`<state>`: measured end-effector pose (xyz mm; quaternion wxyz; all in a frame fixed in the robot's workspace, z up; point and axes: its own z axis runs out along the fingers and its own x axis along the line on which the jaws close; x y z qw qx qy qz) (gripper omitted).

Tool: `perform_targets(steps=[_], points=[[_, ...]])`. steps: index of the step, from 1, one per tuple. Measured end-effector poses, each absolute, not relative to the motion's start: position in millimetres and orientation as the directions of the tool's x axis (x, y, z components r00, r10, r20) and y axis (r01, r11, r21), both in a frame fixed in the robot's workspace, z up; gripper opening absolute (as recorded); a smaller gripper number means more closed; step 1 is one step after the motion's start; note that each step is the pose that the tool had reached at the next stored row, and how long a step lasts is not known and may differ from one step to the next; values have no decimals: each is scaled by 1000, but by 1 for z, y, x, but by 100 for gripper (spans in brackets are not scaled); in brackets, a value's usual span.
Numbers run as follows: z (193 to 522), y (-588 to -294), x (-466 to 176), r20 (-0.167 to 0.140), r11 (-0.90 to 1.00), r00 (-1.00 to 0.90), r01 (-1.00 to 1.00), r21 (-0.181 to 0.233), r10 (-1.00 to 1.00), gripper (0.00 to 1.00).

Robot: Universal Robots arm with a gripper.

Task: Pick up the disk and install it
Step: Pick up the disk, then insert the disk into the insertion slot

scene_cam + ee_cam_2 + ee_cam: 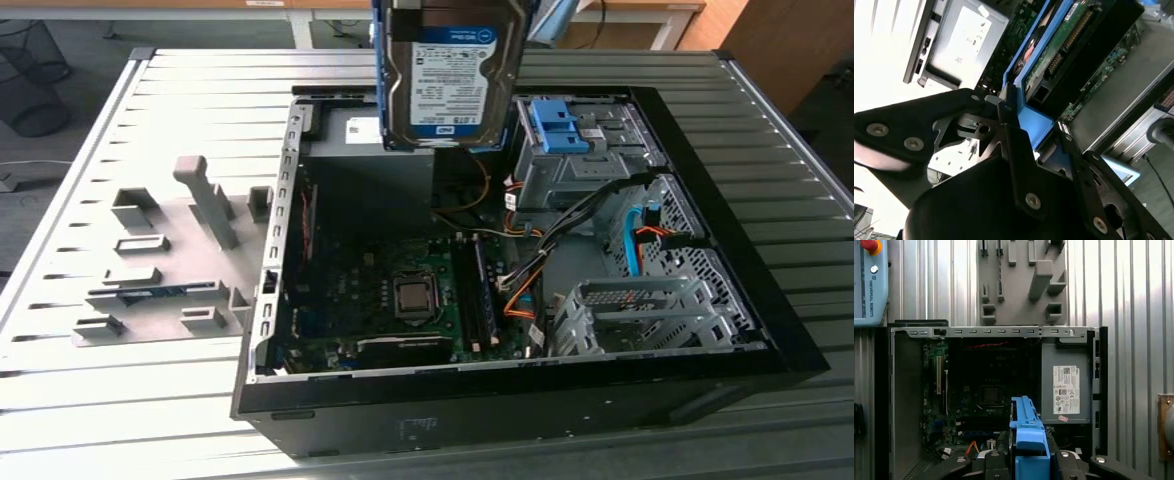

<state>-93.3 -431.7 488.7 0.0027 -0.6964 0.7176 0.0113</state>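
Disk (pixel 447 75): held upright in the air above the open computer case (pixel 534 405).
Gripper (pixel 1025 122): clenched on the disk's blue rails.
Power supply (pixel 1066 385): seated in a case corner.
Table (pixel 134 400): slatted metal; case laid on it.
Fixture plate (pixel 160 270): laid beside the case, by the table's edge at the exterior view's left.

Blue-railed disk (pixel 447 75); black case (pixel 507 410).

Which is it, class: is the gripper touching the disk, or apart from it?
Touching. In the second wrist view the gripper clamps the disk by its blue rail, fingers pressed against both sides, no gap.
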Motion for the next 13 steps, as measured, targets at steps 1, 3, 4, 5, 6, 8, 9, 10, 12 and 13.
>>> perform_targets(steps=[1, 3, 4, 5, 6, 8, 9, 10, 12, 13], points=[[489, -432, -89, -20, 30, -30, -999, 13, -999, 36], [489, -432, -82, -20, 30, -30, -999, 12, -999, 36], [489, -432, -78, -20, 30, -30, -999, 12, -999, 36], [489, -433, -74, -20, 30, -30, -999, 13, -999, 36], [489, -433, -72, -20, 30, -30, -999, 13, -999, 36], [489, -433, -72, -20, 30, -30, -999, 13, -999, 36], [489, -433, -71, -20, 30, -30, -999, 13, -999, 36], [489, -433, -69, -20, 30, -30, -999, 13, -999, 36], [489, -433, -69, -20, 30, -30, -999, 13, -999, 36], [489, -433, -69, -20, 30, -30, -999, 13, -999, 36]])
